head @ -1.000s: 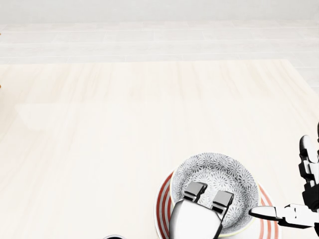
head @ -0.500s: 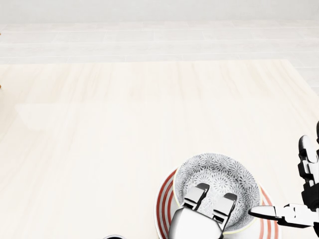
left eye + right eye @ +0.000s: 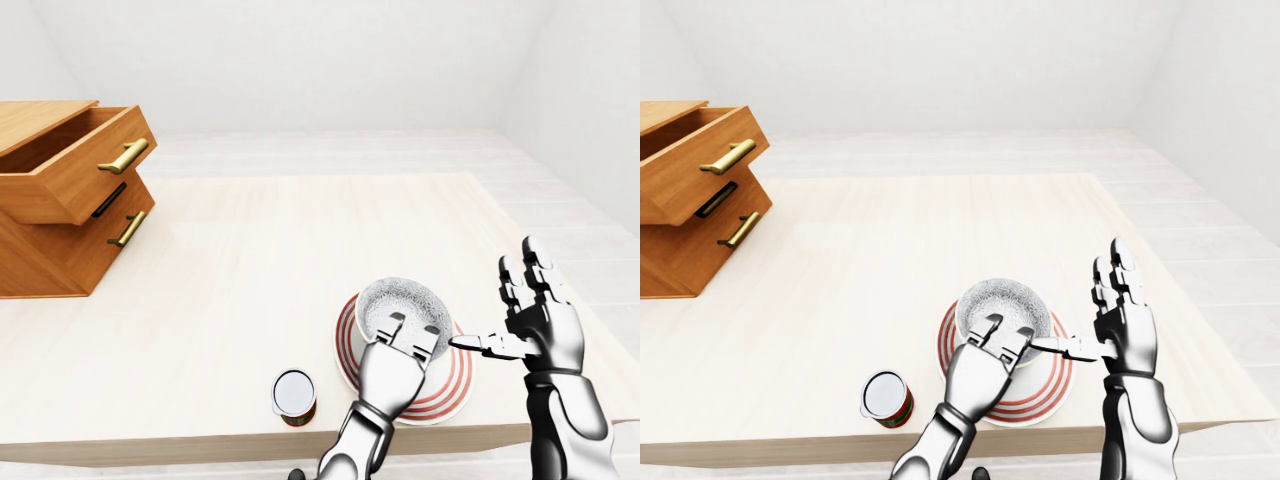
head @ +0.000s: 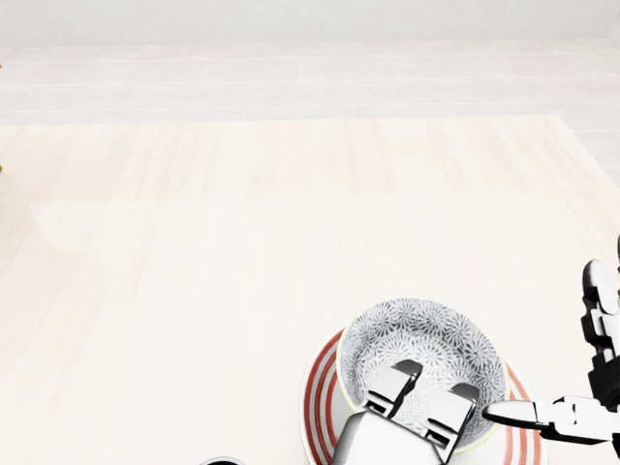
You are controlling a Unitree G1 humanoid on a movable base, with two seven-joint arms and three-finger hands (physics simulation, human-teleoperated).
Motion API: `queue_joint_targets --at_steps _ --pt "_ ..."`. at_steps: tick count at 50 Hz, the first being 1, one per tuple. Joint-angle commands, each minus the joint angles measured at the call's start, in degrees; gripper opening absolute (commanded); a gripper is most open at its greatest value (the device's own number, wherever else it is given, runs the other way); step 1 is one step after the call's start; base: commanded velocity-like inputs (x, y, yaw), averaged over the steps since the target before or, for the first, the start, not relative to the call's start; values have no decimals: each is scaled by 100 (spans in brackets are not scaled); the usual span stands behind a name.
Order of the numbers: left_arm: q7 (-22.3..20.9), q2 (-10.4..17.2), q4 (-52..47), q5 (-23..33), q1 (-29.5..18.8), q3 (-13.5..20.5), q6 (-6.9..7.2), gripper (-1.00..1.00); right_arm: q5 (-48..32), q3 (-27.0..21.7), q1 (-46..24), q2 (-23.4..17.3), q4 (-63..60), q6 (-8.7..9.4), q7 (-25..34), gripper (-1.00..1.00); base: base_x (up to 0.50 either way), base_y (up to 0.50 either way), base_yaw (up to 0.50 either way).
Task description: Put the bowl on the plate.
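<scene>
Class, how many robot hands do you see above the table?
2: the left hand reaches over the near rim of the bowl; the right hand stands open just right of the plate.

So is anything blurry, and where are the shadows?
Head view: nothing is blurry; the table looks washed out, almost white, with no clear shadow round the bowl or plate. Left-eye view: sharp too; the wood under the open drawer is darker, the only plain shadow.
</scene>
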Motion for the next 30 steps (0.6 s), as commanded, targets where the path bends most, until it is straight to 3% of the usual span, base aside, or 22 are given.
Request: queue_joint_targets --at_steps 1,19,25,30 --pt "-278 42 -669 -40 289 -244 0 46 -63 12 4 32 -194 14 -20 100 0 0 0" --pt "-556 377 -1549 21 620 -693 0 46 -47 -37 6 51 -165 14 18 100 0 0 0" --pt "-813 460 -1955 -123 537 -571 0 45 -46 -48 3 55 -150 14 20 100 0 0 0" --pt "-1375 544 -2512 -348 493 -352 0 45 -83 -22 -68 36 -75 14 -32 100 0 0 0"
